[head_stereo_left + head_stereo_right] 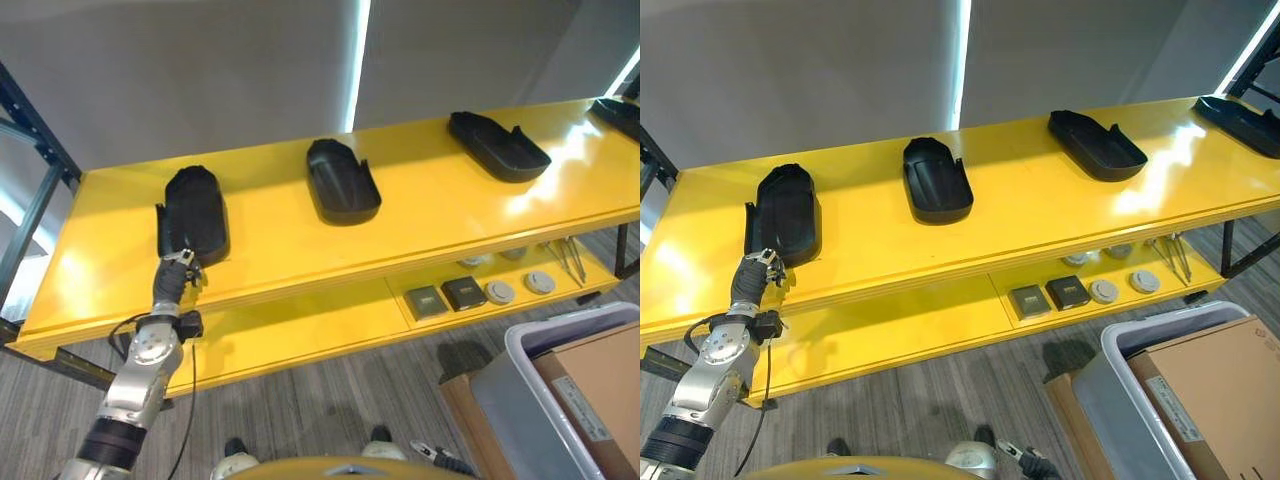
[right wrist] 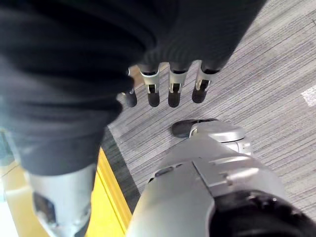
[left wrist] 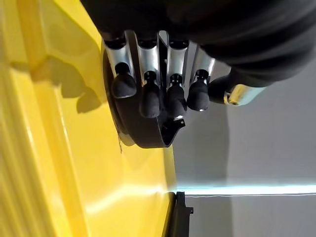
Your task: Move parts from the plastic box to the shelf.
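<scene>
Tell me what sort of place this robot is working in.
Probably a workshop or parts-handling area of a factory or lab. A long yellow shelf holds a row of black moulded parts, its lower level carries small components, and a grey plastic box stands on the carpeted floor beside it.

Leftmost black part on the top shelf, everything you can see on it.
The leftmost black part is a matte, dark plastic-looking shell, elongated, with a rounded far end and raised side walls around a hollow. It lies flat on the yellow shelf, open side up, near the back edge, apart from the other parts. The left hand is at its near end, fingers closed against it.
</scene>
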